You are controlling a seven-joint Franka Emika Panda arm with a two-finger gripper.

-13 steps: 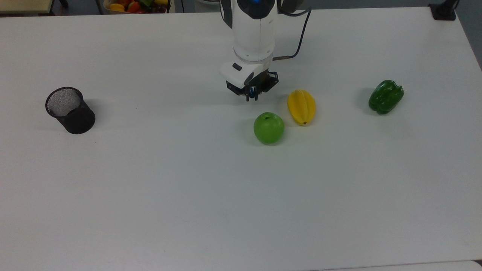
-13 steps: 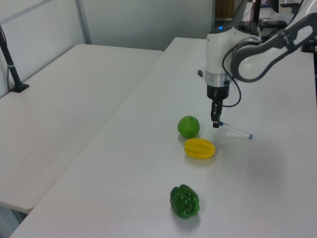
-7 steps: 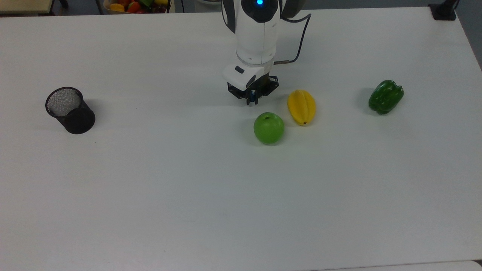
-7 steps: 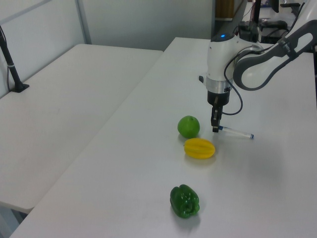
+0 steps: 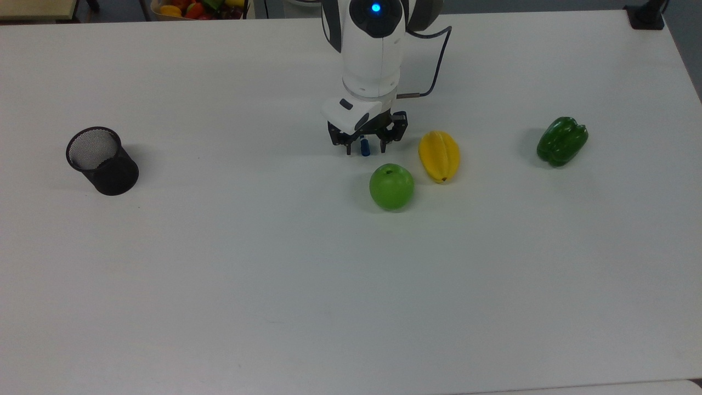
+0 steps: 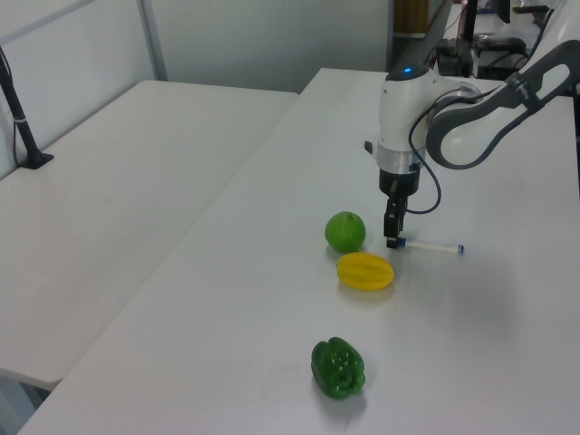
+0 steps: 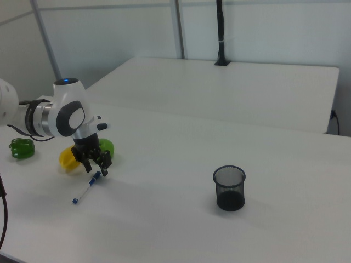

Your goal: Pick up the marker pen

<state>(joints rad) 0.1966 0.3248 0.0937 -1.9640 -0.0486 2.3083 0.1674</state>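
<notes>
The marker pen (image 6: 430, 246) lies flat on the white table (image 5: 274, 274), a slim white barrel with a blue end. In the top view only its blue cap (image 5: 364, 148) pokes out from under the wrist. My gripper (image 5: 364, 149) stands open over that capped end, one finger on each side of it, low at the table. In the right view the marker pen (image 7: 86, 189) runs from the gripper (image 7: 97, 169) towards the right view's lower left. In the left view the gripper (image 6: 391, 241) sits at the pen's left end.
A green apple (image 5: 391, 186) and a yellow starfruit (image 5: 439, 156) lie just in front of the gripper. A green pepper (image 5: 562, 141) is at the top view's right, a black mesh cup (image 5: 102, 161) at its far left. A fruit bowl (image 5: 197, 8) sits beyond the back edge.
The fingers were together on the blue cap and now stand apart. In the left view the pen's capped end has sunk from slightly raised to flat on the table.
</notes>
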